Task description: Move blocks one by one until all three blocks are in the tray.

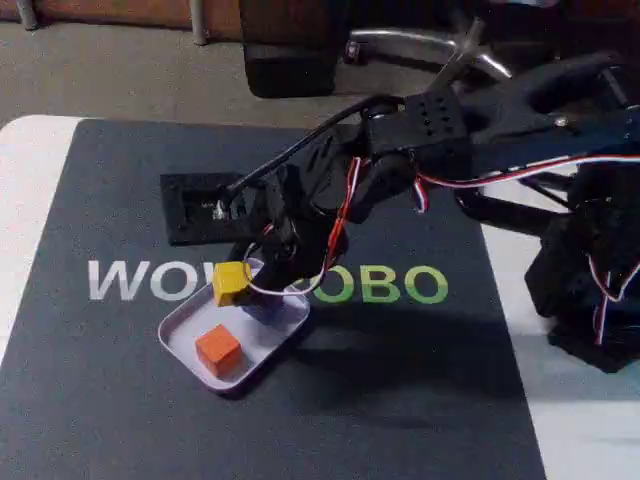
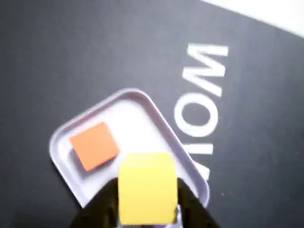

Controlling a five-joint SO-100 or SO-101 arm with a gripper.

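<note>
The pale lavender tray (image 1: 180, 333) (image 2: 156, 118) lies on the dark mat with an orange block (image 1: 218, 350) (image 2: 94, 145) resting flat inside it. My gripper (image 1: 240, 282) (image 2: 147, 199) is shut on a yellow block (image 1: 231, 283) (image 2: 147, 186), which hangs just above the tray's far end. A purple patch (image 1: 268, 308) shows in the tray under the gripper; I cannot tell whether it is the purple block. In the wrist view the black fingers (image 2: 99, 209) clamp the yellow block from both sides.
The dark mat (image 1: 120, 420) carries large "WOWROBO" lettering (image 1: 130, 280). A black flat square plate (image 1: 200, 205) is mounted on the arm. The arm's base (image 1: 590, 290) stands at the right. White tabletop (image 1: 25, 200) borders the mat.
</note>
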